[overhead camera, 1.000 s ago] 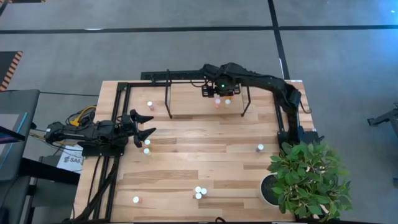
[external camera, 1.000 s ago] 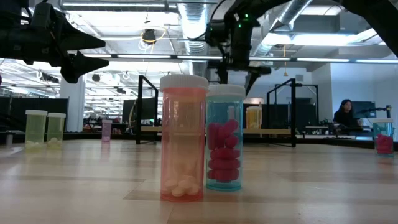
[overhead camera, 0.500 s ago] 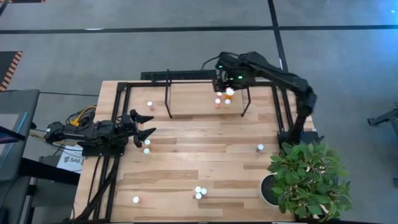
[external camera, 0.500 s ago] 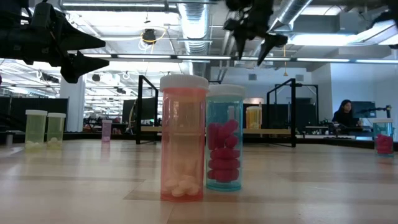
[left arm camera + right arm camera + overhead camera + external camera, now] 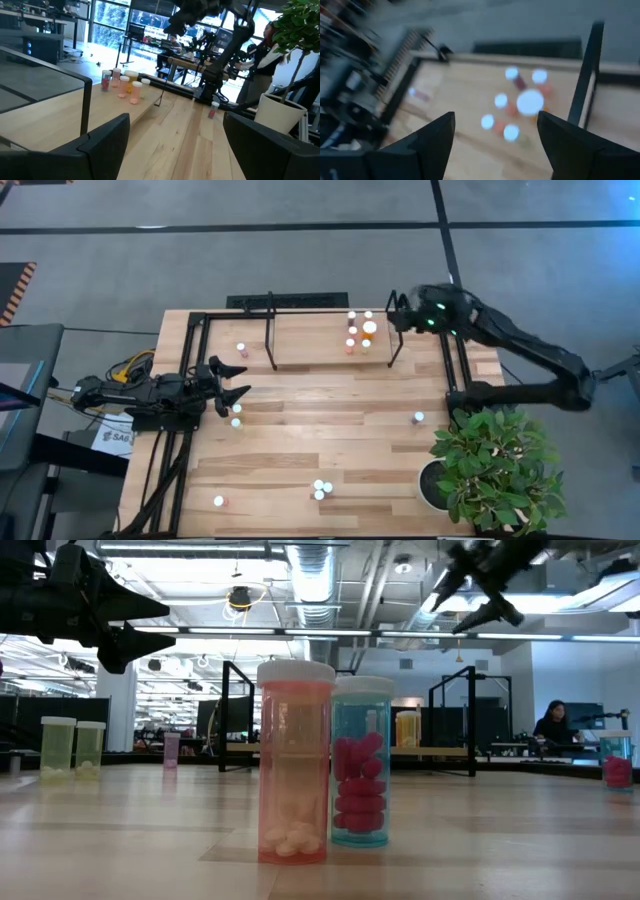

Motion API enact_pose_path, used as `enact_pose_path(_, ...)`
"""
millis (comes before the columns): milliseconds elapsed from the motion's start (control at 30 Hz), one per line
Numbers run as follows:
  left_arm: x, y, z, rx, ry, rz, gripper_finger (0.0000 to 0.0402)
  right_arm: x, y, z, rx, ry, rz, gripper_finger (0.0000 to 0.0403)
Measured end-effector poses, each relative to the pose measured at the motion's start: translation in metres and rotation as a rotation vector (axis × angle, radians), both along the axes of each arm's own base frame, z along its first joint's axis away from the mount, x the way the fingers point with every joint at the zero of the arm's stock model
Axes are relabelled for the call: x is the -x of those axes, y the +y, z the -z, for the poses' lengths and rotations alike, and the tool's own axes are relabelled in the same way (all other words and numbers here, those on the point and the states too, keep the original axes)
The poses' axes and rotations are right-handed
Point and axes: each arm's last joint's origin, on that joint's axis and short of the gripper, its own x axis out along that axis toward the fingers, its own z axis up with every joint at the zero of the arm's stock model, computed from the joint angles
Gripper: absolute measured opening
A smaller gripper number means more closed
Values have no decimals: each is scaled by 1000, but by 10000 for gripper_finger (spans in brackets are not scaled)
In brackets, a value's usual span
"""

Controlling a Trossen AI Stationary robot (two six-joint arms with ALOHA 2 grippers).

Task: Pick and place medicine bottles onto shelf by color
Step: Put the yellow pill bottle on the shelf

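Note:
The shelf lies at the table's far side. A cluster of white-capped orange and pink bottles stands on its right part, and one pink bottle on the tabletop to its left. The cluster also shows in the right wrist view and the left wrist view. My right gripper is open and empty, high in the air just right of the cluster. My left gripper is open and empty at the table's left, above two yellowish bottles.
More bottles stand on the tabletop: one at the right, a group of three at the near middle and one at the near left. A potted plant fills the near right corner. The shelf's upright hoops stand beside the cluster.
My right gripper has risen from just above the bottle cluster on the shelf and gone toward the table's right edge. The bottles on the shelf have stayed standing where they were.

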Motion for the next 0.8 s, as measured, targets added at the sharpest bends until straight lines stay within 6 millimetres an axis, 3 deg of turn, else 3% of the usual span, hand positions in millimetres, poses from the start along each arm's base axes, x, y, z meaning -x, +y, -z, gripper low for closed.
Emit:
enact_pose_path(300, 0, 0, 0, 0, 0, 0, 311, 48, 27, 53, 229, -248, 53, 306)
enact_pose_path(533, 0, 0, 0, 0, 0, 0, 311, 65, 37, 87, 396, -294, 49, 306)
enact_pose_path(800, 0, 0, 0, 0, 0, 0, 311, 77, 45, 119, 433, -330, 51, 306)
